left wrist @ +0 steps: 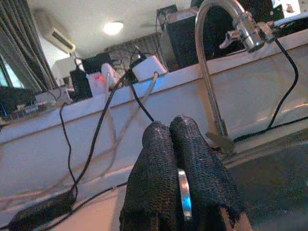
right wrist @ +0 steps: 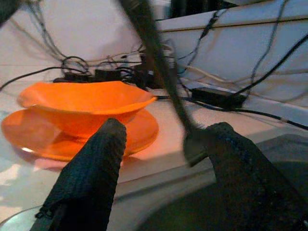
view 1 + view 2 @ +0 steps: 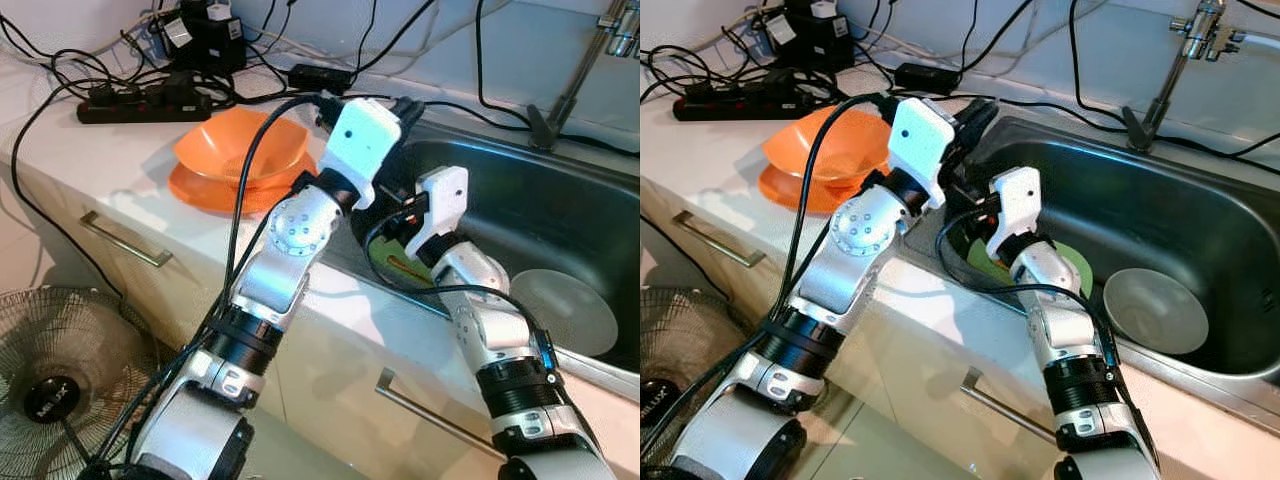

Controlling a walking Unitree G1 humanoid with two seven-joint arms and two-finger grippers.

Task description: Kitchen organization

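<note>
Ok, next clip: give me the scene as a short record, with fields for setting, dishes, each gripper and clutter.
setting: kitchen counter with a steel sink and a tap
dishes on counter: orange bowl sitting on an orange plate
dishes in sink: green plate, partly hidden by the right arm; pale round dish beside it
left gripper: fingers shut together, raised at the sink's left rim, pointing toward the tap
right gripper: open, low over the sink edge, facing the orange bowl
clutter: power strip and cables behind the bowl; fan on the floor
</note>
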